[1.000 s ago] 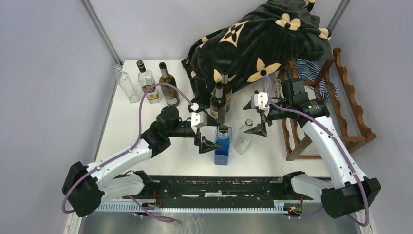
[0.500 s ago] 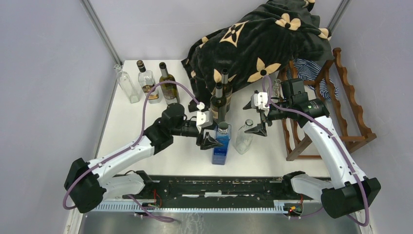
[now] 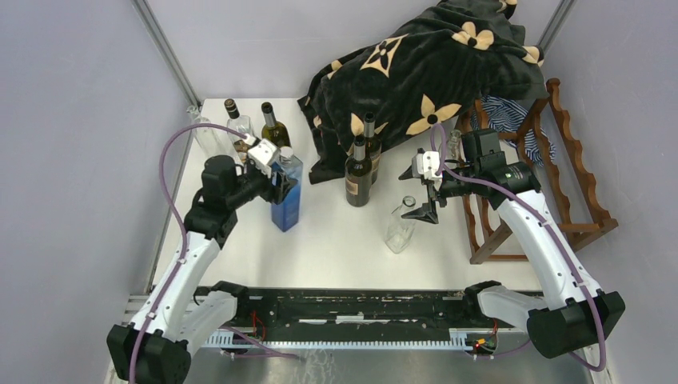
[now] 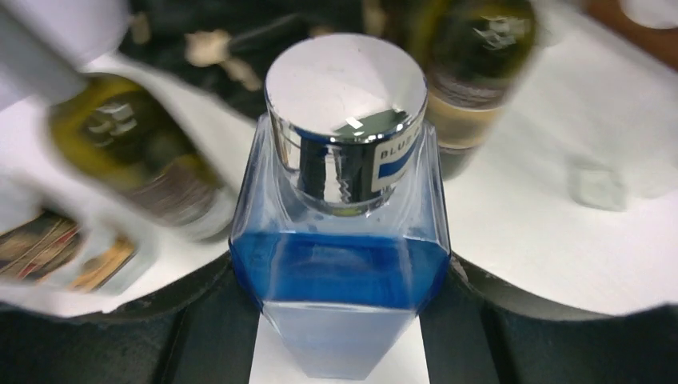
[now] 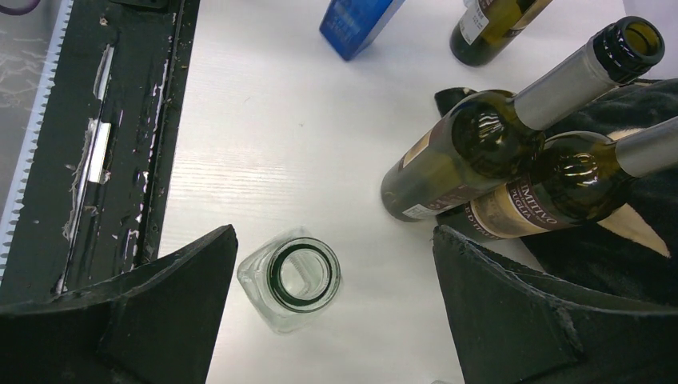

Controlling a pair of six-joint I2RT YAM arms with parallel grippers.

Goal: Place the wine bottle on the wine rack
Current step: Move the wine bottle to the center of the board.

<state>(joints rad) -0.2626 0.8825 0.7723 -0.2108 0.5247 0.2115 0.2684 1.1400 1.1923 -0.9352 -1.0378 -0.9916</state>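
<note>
The left end effector point(image 3: 280, 188) squeezes the blue bottle point(image 3: 285, 210) with the shiny cap. The right end effector point(image 3: 421, 197) is wide open, right above a clear empty bottle point(image 3: 398, 230) on the table point(image 3: 336, 248). Two dark wine bottles point(image 3: 357, 174) stand to its left. The wine rack point(image 3: 584, 228) stands to its right.

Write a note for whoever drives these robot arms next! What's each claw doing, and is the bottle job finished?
Left gripper: shut on the square blue glass bottle with the silver cap, on the table's left side, away from the rack.
Right gripper: open, empty, above the clear empty glass bottle standing left of the rack.
Dark reddish-brown wooden wine rack: table's right edge, partly under a black patterned blanket; no bottle visible on it.
Two dark green wine bottles: upright mid-table by the blanket.
Done: nothing racked.
Left: lay a wine bottle on the rack.
</note>
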